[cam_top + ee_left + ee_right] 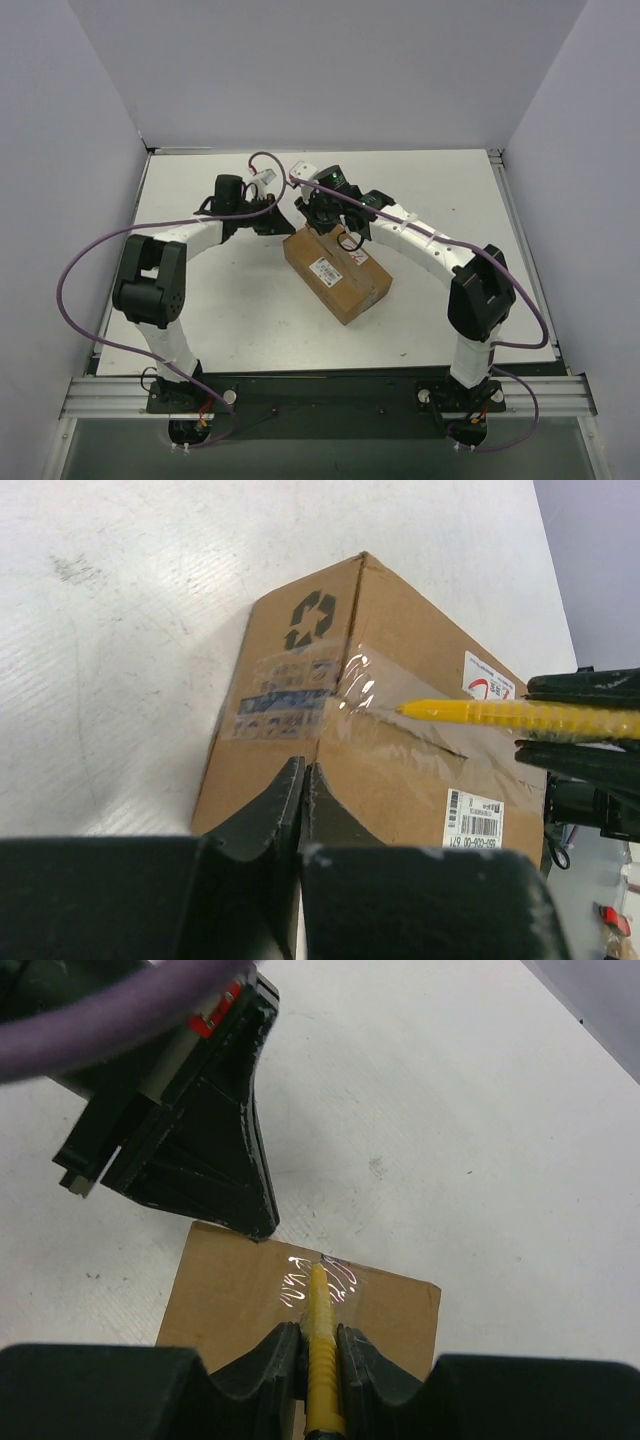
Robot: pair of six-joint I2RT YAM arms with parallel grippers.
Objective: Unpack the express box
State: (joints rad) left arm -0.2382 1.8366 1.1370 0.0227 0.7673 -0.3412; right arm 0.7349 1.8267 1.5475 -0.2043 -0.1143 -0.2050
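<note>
The express box [340, 285] is a brown carton lying at an angle in the middle of the table, with a white label and clear tape on top. My right gripper [318, 1332] is shut on a yellow utility knife [318, 1305]. The knife tip rests on the shiny tape at the far end of the box [230, 1290]. My left gripper [305, 780] is shut with nothing between its fingers, and its tips sit at the top edge of the box [400, 770] near that same end. The knife [520, 716] reaches in from the right in the left wrist view.
The white table [200, 290] is walled by grey panels at the back and both sides. A metal rail [320, 395] with both arm bases runs along the near edge. Purple cables [90, 260] loop beside the arms.
</note>
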